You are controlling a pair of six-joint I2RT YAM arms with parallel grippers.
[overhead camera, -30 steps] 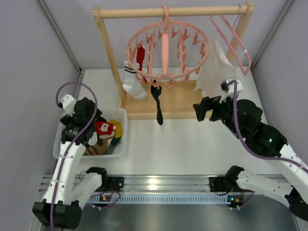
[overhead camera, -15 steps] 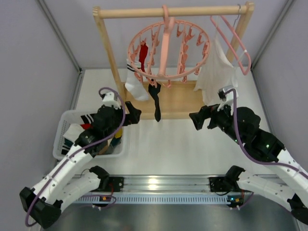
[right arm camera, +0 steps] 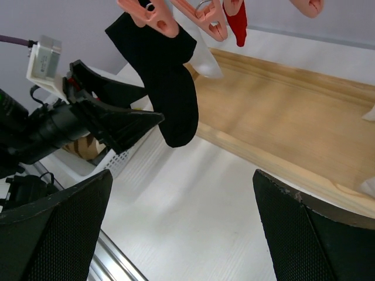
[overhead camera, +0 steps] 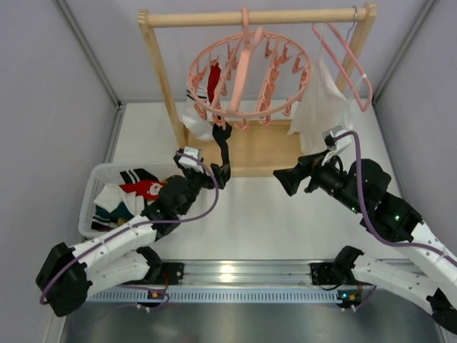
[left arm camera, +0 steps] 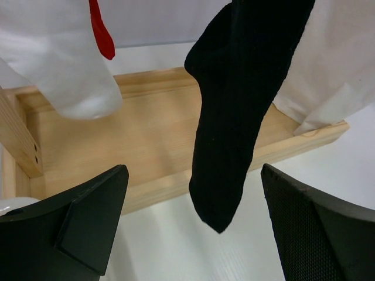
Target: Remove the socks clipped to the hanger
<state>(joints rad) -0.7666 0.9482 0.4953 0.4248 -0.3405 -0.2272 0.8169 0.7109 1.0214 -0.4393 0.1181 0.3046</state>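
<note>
Black sock (left arm camera: 234,105) looks light and floppy; I'd pinch mid-leg under its clip (right arm camera: 153,17). Left gripper (left arm camera: 193,178) and right gripper (right arm camera: 181,178) both gape wide.

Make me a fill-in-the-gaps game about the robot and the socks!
1. The black sock is clipped to the round ___ hanger.
2. The left gripper is ___, reaching toward the black sock's toe.
3. The white sock hangs beside a thin ___ one.

Missing words: pink, open, red.
</note>
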